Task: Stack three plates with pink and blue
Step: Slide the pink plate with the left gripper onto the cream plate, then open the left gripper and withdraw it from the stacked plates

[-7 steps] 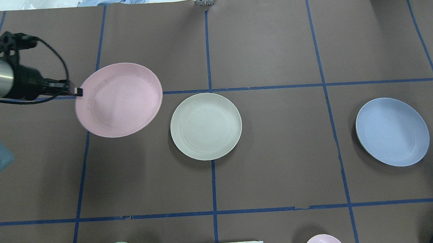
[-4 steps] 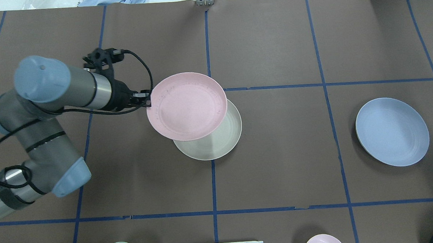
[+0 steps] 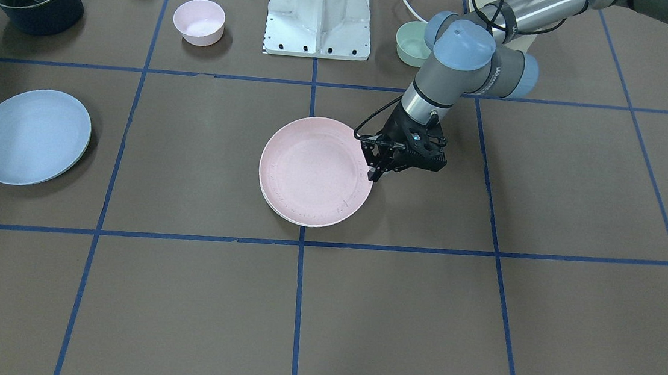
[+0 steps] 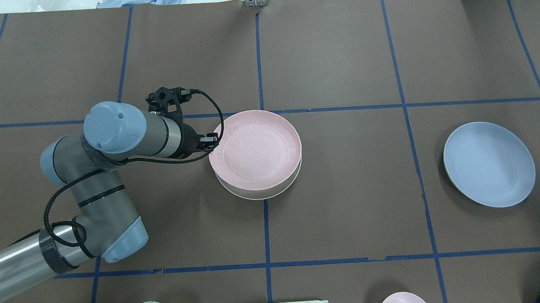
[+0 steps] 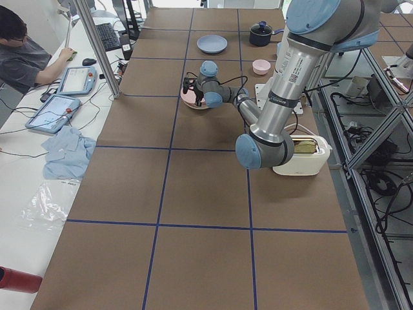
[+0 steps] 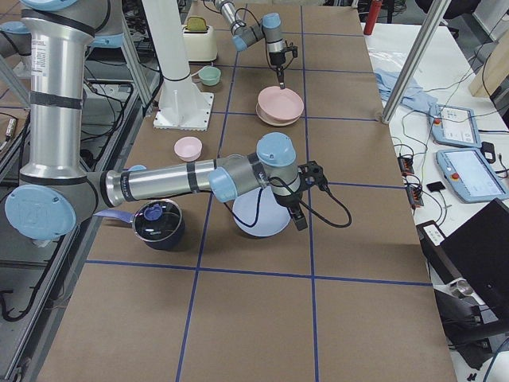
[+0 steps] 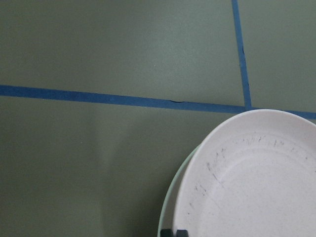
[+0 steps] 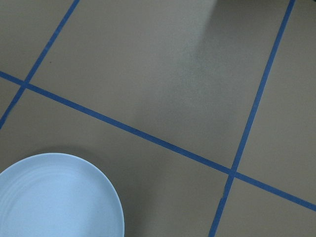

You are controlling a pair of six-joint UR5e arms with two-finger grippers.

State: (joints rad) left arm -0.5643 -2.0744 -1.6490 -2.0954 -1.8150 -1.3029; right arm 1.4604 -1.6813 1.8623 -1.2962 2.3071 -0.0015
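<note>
left gripper (image 4: pixel 214 138) clamps the pink plate (image 4: pixel 256 150) at nine o'clock to seat it flat on the cream plate (image 4: pixel 258 196).

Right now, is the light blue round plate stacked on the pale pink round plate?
No, the light blue plate lies alone, well apart from the pale pink plate.
</note>
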